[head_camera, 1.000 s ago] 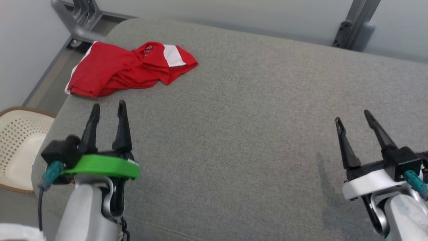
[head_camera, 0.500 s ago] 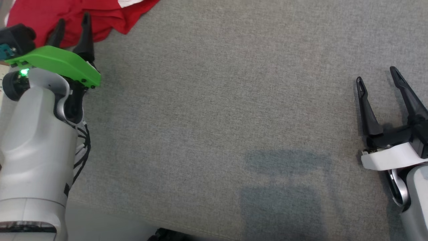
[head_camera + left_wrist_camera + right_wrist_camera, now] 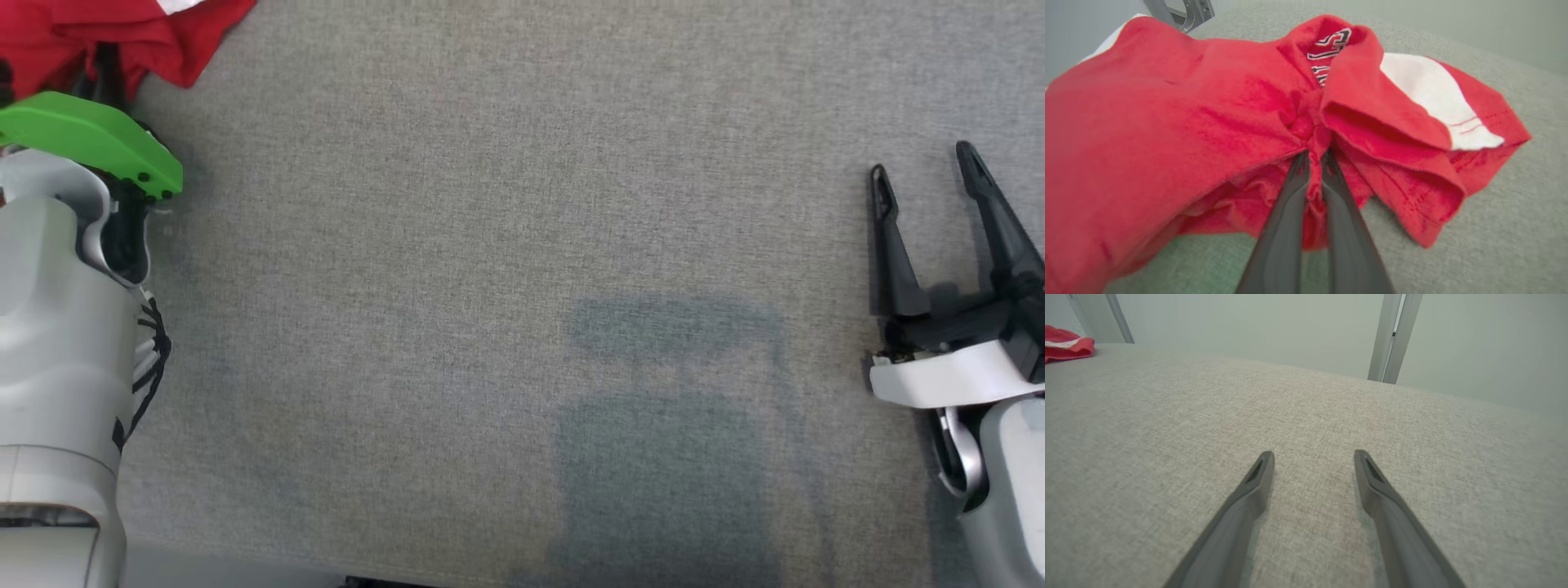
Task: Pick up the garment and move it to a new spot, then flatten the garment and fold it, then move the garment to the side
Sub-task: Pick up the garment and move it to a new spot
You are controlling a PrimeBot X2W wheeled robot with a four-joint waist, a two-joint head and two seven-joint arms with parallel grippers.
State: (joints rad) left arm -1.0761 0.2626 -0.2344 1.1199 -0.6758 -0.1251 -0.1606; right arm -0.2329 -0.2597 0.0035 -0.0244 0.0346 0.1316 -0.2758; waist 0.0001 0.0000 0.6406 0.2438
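The garment is a crumpled red shirt with white panels and printed lettering, lying on the grey padded surface. In the head view its red hem shows at the top left corner. My left gripper is shut on a pinched fold of the garment near the collar; its fingertips are buried in the cloth. In the head view the left wrist with its green cover sits just below the garment. My right gripper stands open at the right, low over bare fabric, its fingers apart. The right wrist view has the garment far off at top left.
The grey padded surface stretches wide between the two arms. Pale walls and metal posts stand behind its far edge. A metal frame piece shows behind the garment. My body's shadow falls on the fabric near the front edge.
The head camera has tipped down, shifting the whole picture. My left gripper has reached into the garment and shut on a fold of it. The right gripper stays open.
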